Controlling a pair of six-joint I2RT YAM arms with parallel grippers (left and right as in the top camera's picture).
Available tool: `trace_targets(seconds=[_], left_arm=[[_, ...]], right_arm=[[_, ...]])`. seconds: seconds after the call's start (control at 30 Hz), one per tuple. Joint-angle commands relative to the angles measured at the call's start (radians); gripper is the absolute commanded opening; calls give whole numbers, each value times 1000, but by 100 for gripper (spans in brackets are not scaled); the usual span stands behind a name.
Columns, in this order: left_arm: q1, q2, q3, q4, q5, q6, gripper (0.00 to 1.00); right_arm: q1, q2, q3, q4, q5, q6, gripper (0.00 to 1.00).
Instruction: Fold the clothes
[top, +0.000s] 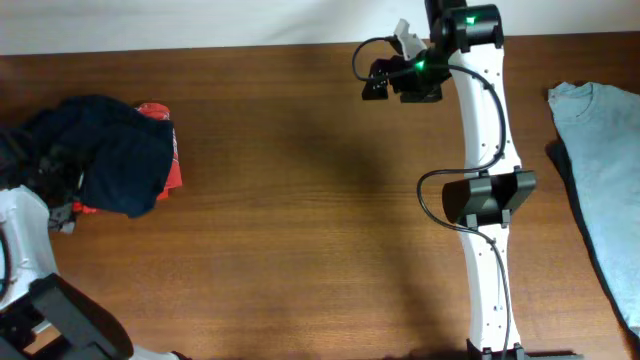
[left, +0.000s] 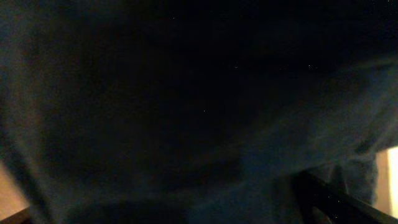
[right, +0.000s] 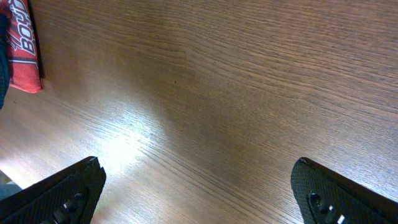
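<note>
Overhead, clothes: large plain dark navy-blue soft fabric garment (top: 105, 160), crumpled in a heap at the left end of the brown wooden table (top: 300, 210), draped over a red shirt bundle (top: 168, 155) whose right edge shows.
Overhead, left side: white left arm (top: 22, 225) reaching from the lower left corner into the navy heap; left gripper buried in fabric, jaws unseen.
Overhead, right side: black right gripper (top: 375, 82) near the far table edge, pointing left, well apart from the heap.
Overhead, other cloth: pale grey-blue T-shirt (top: 600, 170) spread flat at the right end.
Left wrist: filled with dark navy folds close to the lens; fingers apart or together, cannot tell.
Right wrist: fingers spread wide over bare wood, nothing between them; red cloth with white lettering at top left.
</note>
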Motion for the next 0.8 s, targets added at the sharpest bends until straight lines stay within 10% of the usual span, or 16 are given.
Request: trace_targets(seconds=[0.0,0.37,0.77], left_arm=[[60,-33,-1,-61,-15,69,99],[320,-130,-1,-56,-3,91,99],[268,-145,-1,-26,32,204,98]], right_arm=[[9,-10,6,3,-19,-7,99],[9,-10,6,30,-20,-6,99],[9,-10,6,31,-20,-6,99]])
